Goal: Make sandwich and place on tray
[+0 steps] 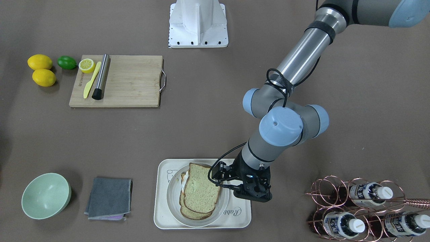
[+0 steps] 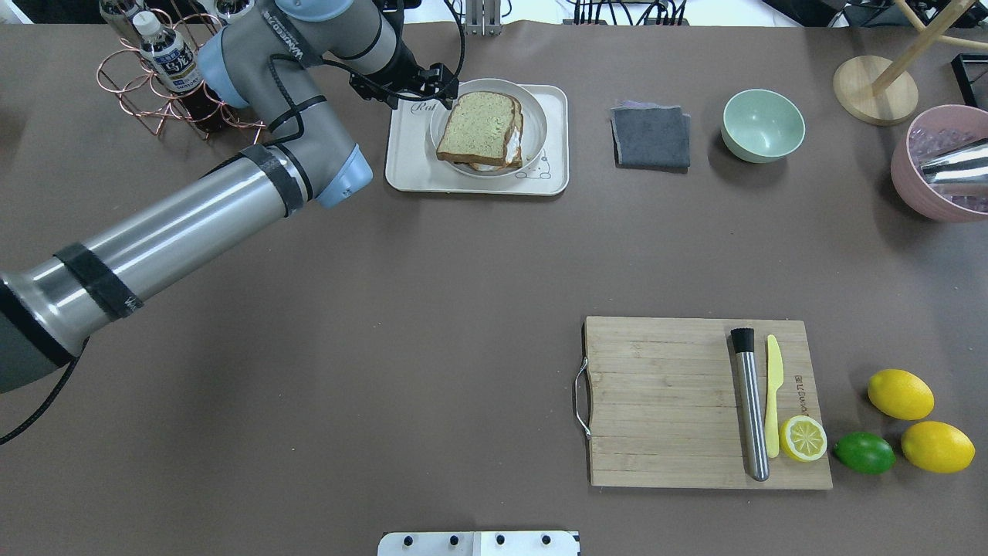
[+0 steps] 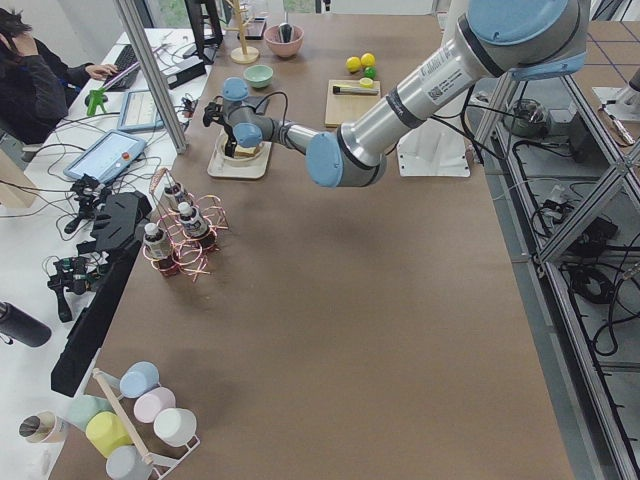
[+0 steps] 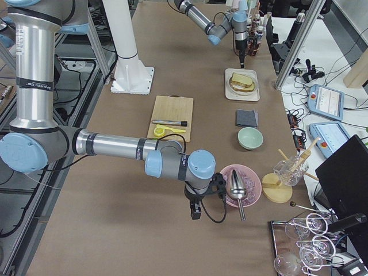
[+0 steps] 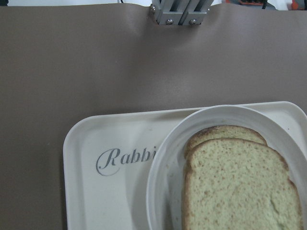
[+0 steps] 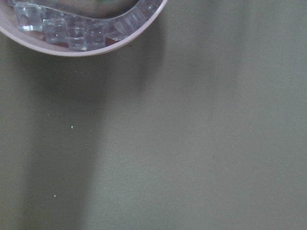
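The sandwich [image 1: 200, 190] is two speckled bread slices stacked, with a bit of white egg showing at the edge. It lies on a round white plate [image 1: 173, 201] that stands on the cream tray [image 1: 161, 215]. It also shows in the overhead view [image 2: 478, 123] and the left wrist view [image 5: 235, 187]. My left gripper [image 1: 253, 195] hovers above the tray's "Rabbit" end, beside the plate, looking open and empty. My right gripper [image 4: 195, 211] points down next to the pink bowl [image 4: 238, 185]; it is empty, but I cannot tell whether it is open.
A copper bottle rack [image 1: 362, 208] stands close to my left arm. A grey cloth [image 1: 109, 198] and a green bowl [image 1: 45, 195] lie beyond the tray. The cutting board [image 1: 131, 84] holds a muddler, a yellow knife and a lemon half. Lemons and a lime lie beside it.
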{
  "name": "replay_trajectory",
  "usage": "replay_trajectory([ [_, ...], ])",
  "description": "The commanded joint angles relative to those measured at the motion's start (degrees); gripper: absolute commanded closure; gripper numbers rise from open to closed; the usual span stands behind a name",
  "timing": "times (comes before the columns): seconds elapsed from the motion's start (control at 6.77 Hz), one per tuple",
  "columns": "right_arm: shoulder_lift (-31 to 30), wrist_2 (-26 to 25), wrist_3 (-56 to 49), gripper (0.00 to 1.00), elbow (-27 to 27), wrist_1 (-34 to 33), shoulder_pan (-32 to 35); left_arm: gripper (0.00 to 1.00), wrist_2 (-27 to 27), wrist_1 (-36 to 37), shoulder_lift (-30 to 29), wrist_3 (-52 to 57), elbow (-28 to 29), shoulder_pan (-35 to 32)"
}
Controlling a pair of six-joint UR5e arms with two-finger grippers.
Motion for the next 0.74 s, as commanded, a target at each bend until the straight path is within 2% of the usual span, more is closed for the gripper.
replay_trajectory([
  [0.0,0.0,0.1,-0.1,0.0,-0.1,-0.1,0.0,0.02,-0.7,11.4,16.0,0.0,-27.4,0.3],
  [0.15,-0.4,0.1,-0.1,0.0,0.0,0.0,-0.1,0.02,-2.8,16.2,23.7,0.2,-38.7,0.0],
  [0.3,-0.6,0.1,-0.3,0.0,0.0,-0.1,0.0,0.02,-3.5,17.7,32.9,0.8,-47.3,-0.1],
  [0.44,-0.7,0.1,-0.6,0.0,0.0,-0.1,-0.1,0.02,-3.6,17.6,40.9,1.1,-53.7,-0.3],
  [0.59,-0.8,0.1,-0.7,0.0,-0.1,0.0,0.0,0.02,-3.6,17.6,47.5,6.4,-57.6,-2.3],
])
